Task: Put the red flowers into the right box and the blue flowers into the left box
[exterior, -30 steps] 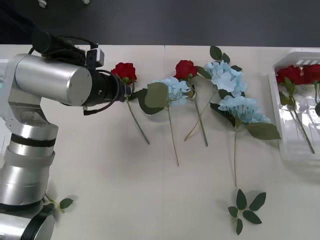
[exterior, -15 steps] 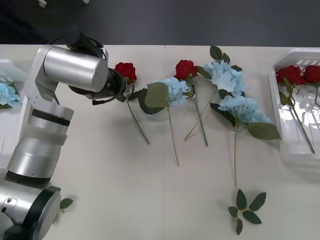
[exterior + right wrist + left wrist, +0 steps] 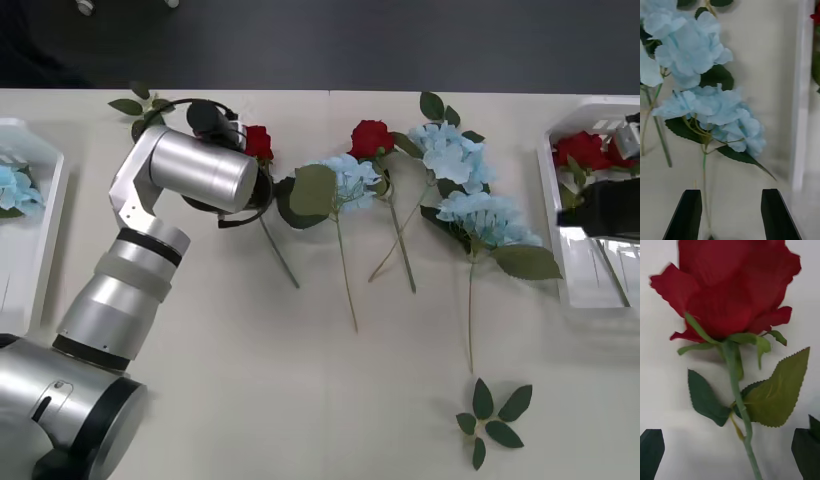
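One of the red flowers (image 3: 371, 137) lies at the table's far middle. Another red flower (image 3: 733, 288) lies under my left arm (image 3: 200, 170). My left gripper (image 3: 729, 437) hangs open over it, a finger on each side of the stem (image 3: 738, 397) just below the bloom. Three blue flowers (image 3: 350, 175) (image 3: 455, 150) (image 3: 485, 220) lie right of centre. My right gripper (image 3: 730, 193) is open above the rightmost blue flower (image 3: 718, 112), beside the right box (image 3: 600, 300), which holds red roses (image 3: 585, 148). The left box (image 3: 35, 250) holds a blue flower (image 3: 10, 190).
A green leaf sprig (image 3: 492, 415) lies near the front right of the table, and another leaf sprig (image 3: 140, 103) lies at the far edge behind my left arm. The right box's white rim (image 3: 801, 112) runs close beside the right gripper.
My left arm has moved down over the far-left red rose and now covers part of it. My right arm has come into the front view at the right box.
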You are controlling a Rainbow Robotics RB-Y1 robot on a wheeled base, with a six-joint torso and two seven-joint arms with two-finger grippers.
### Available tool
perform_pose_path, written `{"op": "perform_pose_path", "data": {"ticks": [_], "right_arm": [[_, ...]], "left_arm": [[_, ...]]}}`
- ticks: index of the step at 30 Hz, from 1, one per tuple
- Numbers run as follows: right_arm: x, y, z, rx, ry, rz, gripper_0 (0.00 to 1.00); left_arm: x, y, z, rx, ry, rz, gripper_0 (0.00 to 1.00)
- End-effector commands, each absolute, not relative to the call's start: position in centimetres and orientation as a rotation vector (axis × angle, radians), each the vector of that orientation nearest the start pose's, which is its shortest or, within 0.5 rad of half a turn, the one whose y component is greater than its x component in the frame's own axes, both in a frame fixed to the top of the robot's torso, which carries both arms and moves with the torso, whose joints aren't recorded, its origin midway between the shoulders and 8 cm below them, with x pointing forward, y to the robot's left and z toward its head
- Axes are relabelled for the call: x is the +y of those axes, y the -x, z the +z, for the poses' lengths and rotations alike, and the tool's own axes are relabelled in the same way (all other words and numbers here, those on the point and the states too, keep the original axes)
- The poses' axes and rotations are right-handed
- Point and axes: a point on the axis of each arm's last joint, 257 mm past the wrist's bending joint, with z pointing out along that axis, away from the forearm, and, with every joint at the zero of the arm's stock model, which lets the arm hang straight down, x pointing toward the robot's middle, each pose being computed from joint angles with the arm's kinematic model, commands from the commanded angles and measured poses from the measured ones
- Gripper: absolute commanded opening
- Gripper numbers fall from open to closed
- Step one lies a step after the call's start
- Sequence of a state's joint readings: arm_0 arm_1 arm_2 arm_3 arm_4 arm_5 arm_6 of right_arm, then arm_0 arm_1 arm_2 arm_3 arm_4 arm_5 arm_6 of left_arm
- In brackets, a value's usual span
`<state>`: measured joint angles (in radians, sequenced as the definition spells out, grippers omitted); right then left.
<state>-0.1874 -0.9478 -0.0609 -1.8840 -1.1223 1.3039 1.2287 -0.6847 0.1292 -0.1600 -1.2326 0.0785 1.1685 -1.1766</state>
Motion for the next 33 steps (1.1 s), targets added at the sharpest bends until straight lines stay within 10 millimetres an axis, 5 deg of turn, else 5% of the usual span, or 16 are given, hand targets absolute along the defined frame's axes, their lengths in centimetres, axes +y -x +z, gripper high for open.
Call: {"op": "perform_pose_path", "data": {"ticks": [1, 7, 14, 16, 18, 19, 20, 24, 33], "right_arm": [[-27.7, -44.9, -19.0, 2.510, -0.071, 0.508, 0.46], [-23.0, -44.3, -21.3, 2.539, -0.018, 0.463, 0.46], [-20.8, -44.8, -23.0, 2.548, -0.018, 0.388, 0.46], [-20.7, -44.9, -23.6, 2.553, -0.024, 0.357, 0.46], [-20.6, -45.0, -24.3, 2.551, -0.005, 0.311, 0.46], [-20.7, -45.1, -24.8, 2.548, 0.002, 0.278, 0.46], [-20.7, -45.2, -25.2, 2.546, 0.007, 0.250, 0.46], [-20.7, -45.2, -26.5, 2.557, -0.014, 0.215, 0.46], [-20.5, -44.4, -29.3, 2.610, -0.042, 0.192, 0.46]], "left_arm": [[11.6, -61.3, -26.0, 2.395, 0.080, -0.102, 1.00], [11.5, -61.1, -26.7, 2.403, 0.069, -0.074, 1.00], [11.0, -61.0, -27.3, 2.402, 0.037, -0.059, 1.00], [10.9, -61.0, -27.3, 2.402, 0.033, -0.058, 0.88], [11.0, -61.0, -27.3, 2.401, 0.032, -0.053, 0.62], [10.8, -60.9, -27.4, 2.402, 0.027, -0.054, 0.33], [10.7, -60.8, -27.5, 2.403, 0.022, -0.052, 0.17], [10.5, -60.8, -27.5, 2.404, 0.010, -0.048, 0.01], [10.5, -61.0, -27.4, 2.393, 0.006, -0.049, 0.00]]}}
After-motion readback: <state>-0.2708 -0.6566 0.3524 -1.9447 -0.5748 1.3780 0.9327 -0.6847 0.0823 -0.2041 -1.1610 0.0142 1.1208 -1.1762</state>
